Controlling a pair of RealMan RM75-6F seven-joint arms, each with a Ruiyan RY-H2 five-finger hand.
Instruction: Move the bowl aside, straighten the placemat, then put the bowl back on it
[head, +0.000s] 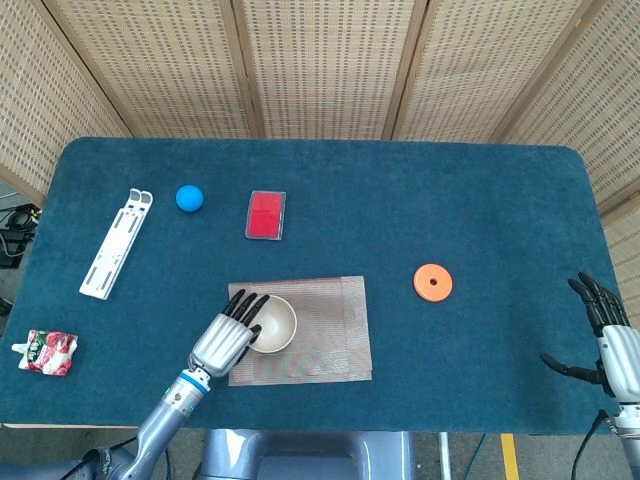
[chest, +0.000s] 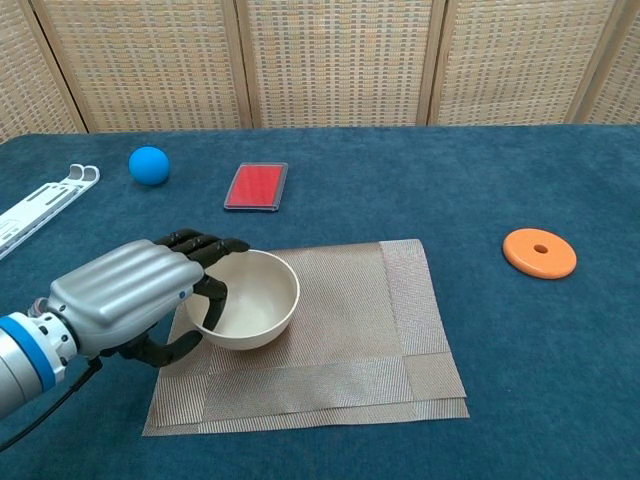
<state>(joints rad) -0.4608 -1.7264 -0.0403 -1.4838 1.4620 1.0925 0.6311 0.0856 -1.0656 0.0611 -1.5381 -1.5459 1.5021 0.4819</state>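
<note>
the left hand (chest: 135, 292) grips the near-left rim of the bowl (chest: 250, 300), fingers hooked inside and thumb under it, on the left part of the placemat (chest: 340, 340), while the right hand (head: 612, 338) hangs spread and empty far right of it.

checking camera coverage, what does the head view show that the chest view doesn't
Only the head view shows the right hand, open at the table's right edge, and the red-and-white packet at the left edge.

Only the chest view shows a left-hand finger dipping inside the bowl.

Both show the left hand at the bowl, placemat, blue ball, red case, orange disc and white rack.
</note>
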